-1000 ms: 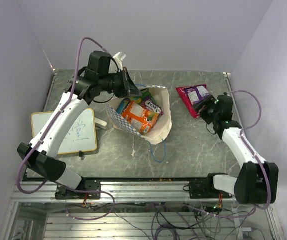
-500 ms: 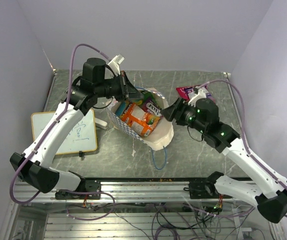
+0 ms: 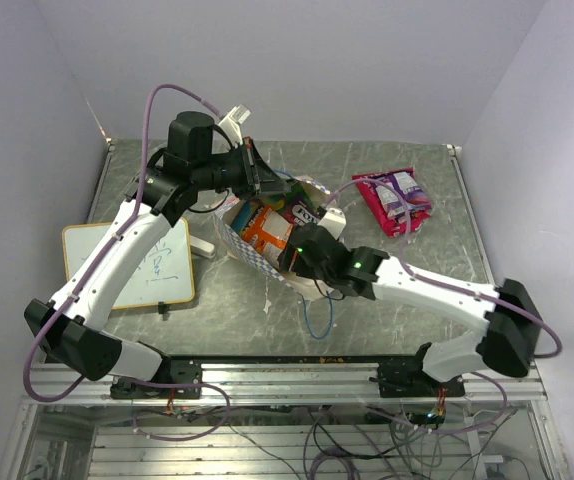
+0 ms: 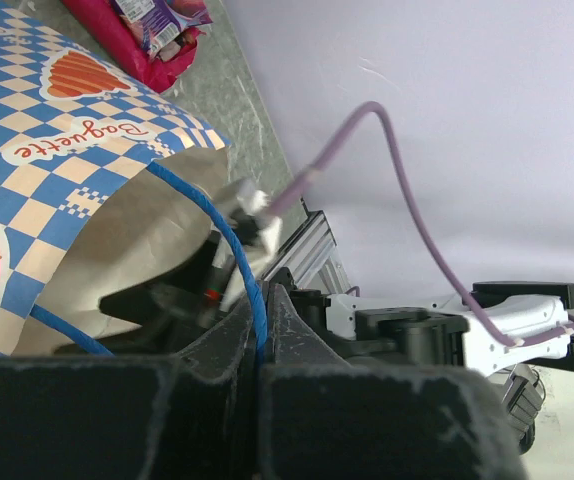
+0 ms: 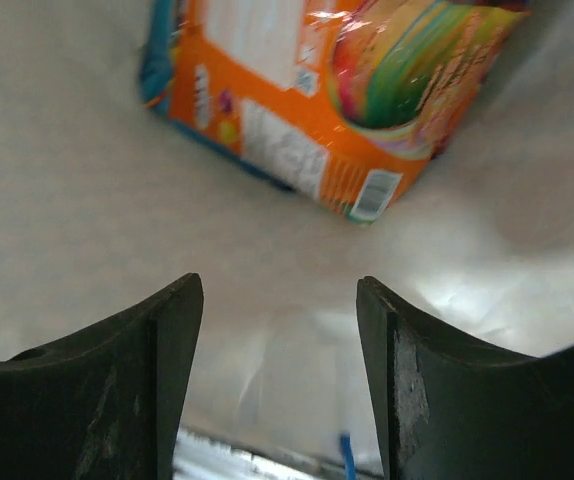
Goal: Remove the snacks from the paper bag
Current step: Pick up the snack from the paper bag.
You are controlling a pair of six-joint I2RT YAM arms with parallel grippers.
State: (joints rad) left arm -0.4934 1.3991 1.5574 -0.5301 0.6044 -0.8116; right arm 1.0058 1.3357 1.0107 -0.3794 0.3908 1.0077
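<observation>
At the left of the top view a white writing board (image 3: 157,270) lies flat on the grey marbled table (image 3: 217,315), with the left arm arching over it toward the upper centre. There the left gripper (image 4: 264,300) is clenched on a thin blue cord handle (image 4: 217,225) of the paper bag (image 3: 235,238); the left wrist view shows the cord running down between the two closed fingertips, with the bag's blue-and-white checked side and orange marks filling the upper left of that frame. The bag sits in the middle of the table, its mouth held open and facing up. Inside it lies an orange packet (image 3: 265,228), with more packets (image 3: 300,210) just behind it, partly hidden by the arms. The right gripper (image 5: 279,320) reaches into the bag mouth from the right. Its fingers (image 5: 172,340) are spread apart and grasp nothing, and in the right wrist view the orange packet lies on cream paper ahead of them, apart from both tips. A second blue cord handle (image 3: 317,312) trails from the bag onto the table below it. Farther right, near the upper right of the table and well apart from the bag, a magenta packet (image 3: 392,200) lies flat outside the bag.
</observation>
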